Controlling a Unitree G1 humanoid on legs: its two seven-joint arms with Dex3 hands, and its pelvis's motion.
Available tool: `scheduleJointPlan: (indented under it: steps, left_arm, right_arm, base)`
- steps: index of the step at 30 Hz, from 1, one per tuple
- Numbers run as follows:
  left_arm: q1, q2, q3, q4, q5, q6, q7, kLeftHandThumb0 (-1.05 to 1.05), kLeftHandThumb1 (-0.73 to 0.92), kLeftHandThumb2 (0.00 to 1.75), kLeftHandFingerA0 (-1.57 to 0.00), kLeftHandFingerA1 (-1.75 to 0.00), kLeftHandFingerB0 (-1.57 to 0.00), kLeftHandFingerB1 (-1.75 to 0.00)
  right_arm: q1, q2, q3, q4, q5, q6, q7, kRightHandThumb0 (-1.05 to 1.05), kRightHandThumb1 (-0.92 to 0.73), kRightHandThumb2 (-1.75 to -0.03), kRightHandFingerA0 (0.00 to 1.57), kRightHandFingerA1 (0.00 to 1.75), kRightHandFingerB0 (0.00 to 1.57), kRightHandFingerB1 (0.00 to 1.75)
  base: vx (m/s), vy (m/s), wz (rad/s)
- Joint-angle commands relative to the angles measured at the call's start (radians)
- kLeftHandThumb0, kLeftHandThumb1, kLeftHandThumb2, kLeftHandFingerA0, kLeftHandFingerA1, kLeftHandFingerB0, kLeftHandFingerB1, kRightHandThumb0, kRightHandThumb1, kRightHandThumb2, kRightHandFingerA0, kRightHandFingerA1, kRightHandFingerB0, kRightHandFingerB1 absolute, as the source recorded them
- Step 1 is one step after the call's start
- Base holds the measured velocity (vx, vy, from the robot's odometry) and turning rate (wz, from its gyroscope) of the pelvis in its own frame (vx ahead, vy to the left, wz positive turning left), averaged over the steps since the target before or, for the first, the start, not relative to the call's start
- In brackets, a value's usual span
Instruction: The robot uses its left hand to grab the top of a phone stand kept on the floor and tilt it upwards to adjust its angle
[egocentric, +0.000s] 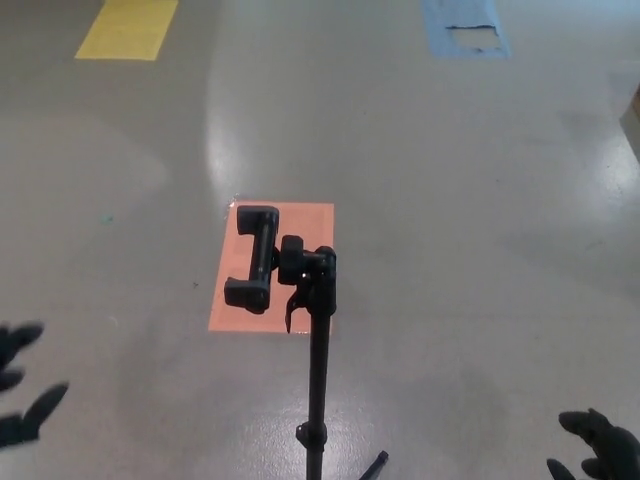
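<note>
A black phone stand (318, 370) rises from the floor at bottom centre, its pole running up to a ball joint. The empty phone clamp (254, 258) at its top sticks out to the left, over an orange floor patch (300, 222). My left hand (22, 390) shows at the left edge, fingers spread apart and holding nothing, well to the left of and below the clamp. At the bottom right corner my right hand (600, 452) is partly in view, fingers apart and empty.
A stand leg (375, 465) pokes out at the pole's base. Grey glossy floor lies all around. A yellow floor patch (128, 27) is at the far left and a blue one (465, 25) at the far right top.
</note>
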Motion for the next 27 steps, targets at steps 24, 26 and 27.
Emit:
scheduleJointPlan:
  steps: [24, 26, 27]
  left_arm:
    - [-0.153, 0.294, -0.182, -0.54, 0.334, -0.28, -0.03, -0.8, 0.72, 1.06, -0.11, -0.36, 0.0, -0.21]
    - [-0.165, 0.302, -0.191, -0.553, 0.357, -0.276, -0.021, -0.82, 0.71, 1.06, -0.1, -0.36, 0.0, -0.21]
    - [-0.169, 0.305, -0.193, -0.557, 0.362, -0.275, -0.02, -0.82, 0.71, 1.06, -0.1, -0.36, 0.0, -0.21]
  right_arm:
    - [-0.088, -0.043, -0.024, 0.013, 0.007, 0.025, 0.027, -0.54, -0.72, -0.82, 0.16, 0.4, 0.09, 0.35]
    - [-0.093, -0.044, -0.024, 0.015, 0.007, 0.024, 0.027, -0.54, -0.72, -0.82, 0.16, 0.4, 0.09, 0.35]
    - [-0.095, -0.044, -0.023, 0.016, 0.005, 0.024, 0.026, -0.54, -0.72, -0.82, 0.16, 0.4, 0.09, 0.35]
  base:
    - [0.0, 0.0, 0.0]
    - [0.0, 0.0, 0.0]
    - [0.0, 0.0, 0.0]
